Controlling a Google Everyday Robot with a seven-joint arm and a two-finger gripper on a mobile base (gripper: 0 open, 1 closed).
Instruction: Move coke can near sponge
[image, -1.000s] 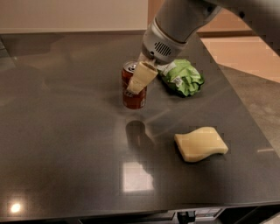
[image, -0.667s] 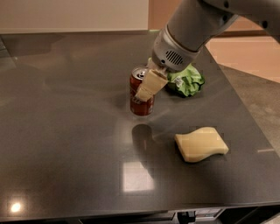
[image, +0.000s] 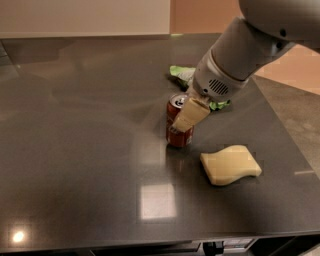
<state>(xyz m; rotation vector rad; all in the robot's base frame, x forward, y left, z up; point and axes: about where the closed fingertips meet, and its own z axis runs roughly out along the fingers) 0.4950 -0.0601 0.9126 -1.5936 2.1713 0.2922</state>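
The red coke can (image: 176, 136) stands upright on the dark table (image: 85, 150), a little left of the pale yellow sponge (image: 230, 164). My gripper (image: 187, 119) reaches down from the upper right and is shut on the can, with a cream finger (image: 190, 115) lying across its right front side. The can's silver top shows to the left of the finger. A small gap of table lies between the can and the sponge.
A green and white snack bag (image: 181, 73) lies behind the can, mostly hidden by my arm (image: 240, 55). The table's front edge (image: 150, 240) runs along the bottom of the view, its right edge by a tan floor.
My gripper has carried the can to the right and toward the front, from left of the snack bag to just left of the sponge.
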